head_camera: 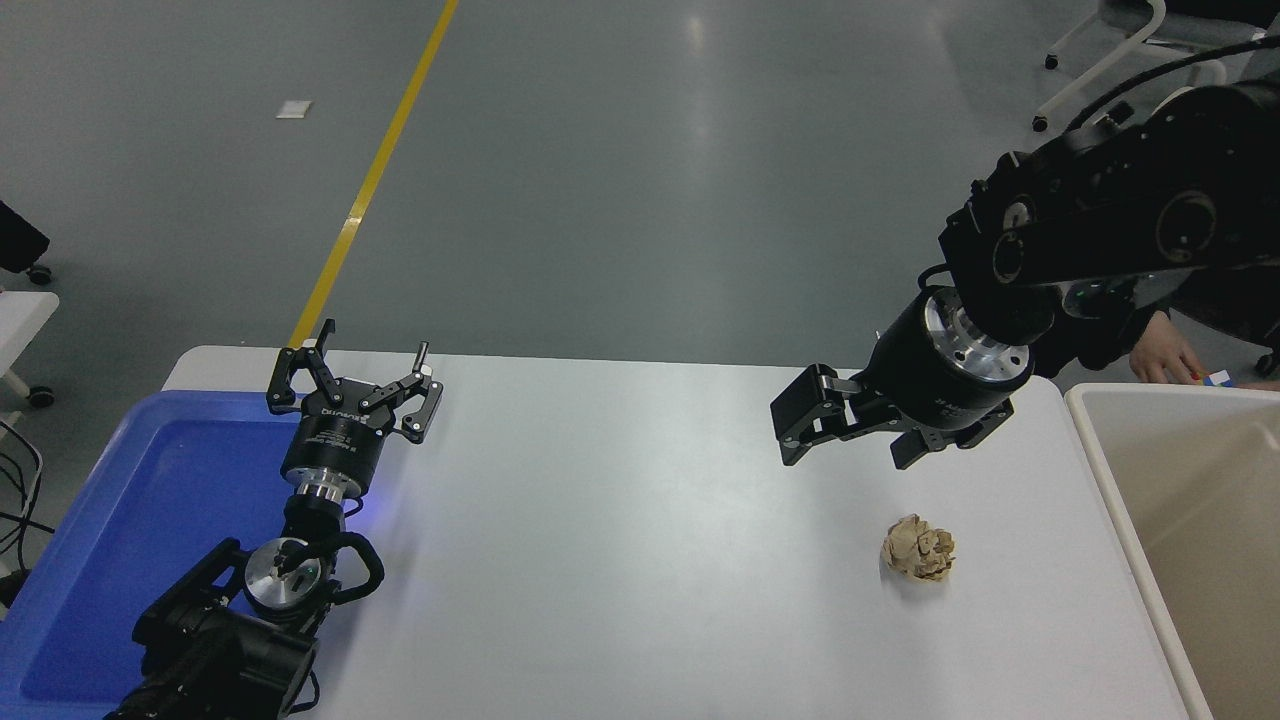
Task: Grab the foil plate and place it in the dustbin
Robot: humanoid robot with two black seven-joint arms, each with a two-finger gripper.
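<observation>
The dustbin is a deep beige plastic box with a thick rounded rim and plain walls, standing just off the right edge of the tabletop; the part of its inside that shows holds nothing. The right claw hangs spread and holding nothing over the tabletop near the far right corner, above a crumpled tan paper ball. The left claw is spread near the far left corner, beside a blue tray. A person's hand shows beyond the dustbin.
</observation>
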